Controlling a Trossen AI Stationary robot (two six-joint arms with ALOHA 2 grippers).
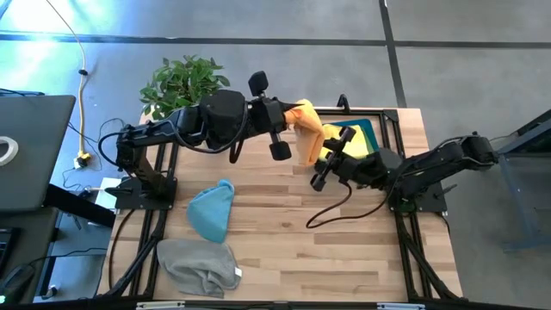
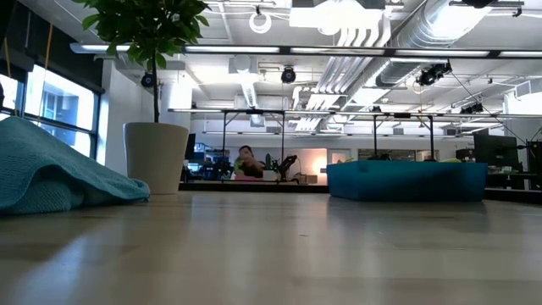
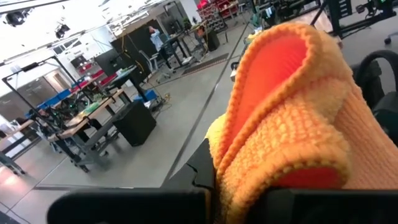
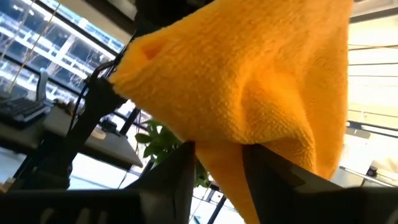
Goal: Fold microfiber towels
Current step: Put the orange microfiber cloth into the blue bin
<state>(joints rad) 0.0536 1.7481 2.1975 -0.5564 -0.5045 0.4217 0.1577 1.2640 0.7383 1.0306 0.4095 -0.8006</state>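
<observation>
The left arm is holding the orange towel (image 1: 307,129) up off the counter (image 1: 284,232) around 1 o'clock, left jaws clenched on it and right jaws closing on its lower edge, probably to stretch it flat for folding.

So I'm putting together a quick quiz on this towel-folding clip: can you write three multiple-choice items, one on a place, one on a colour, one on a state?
1. Where does the grey towel lie?
A. in the blue bin
B. on the table's near edge, on the left arm's side
C. under the plant

2. What colour is the towel held up by the left arm?
A. orange
B. green
C. grey

3. How is the left gripper?
A. open above the table
B. out of view
C. shut on the orange towel

Answers:
1 B: the grey towel sits crumpled by the near edge, below the light blue towel.
2 A: the orange towel hangs above the table.
3 C: the left gripper pinches that cloth.
</observation>
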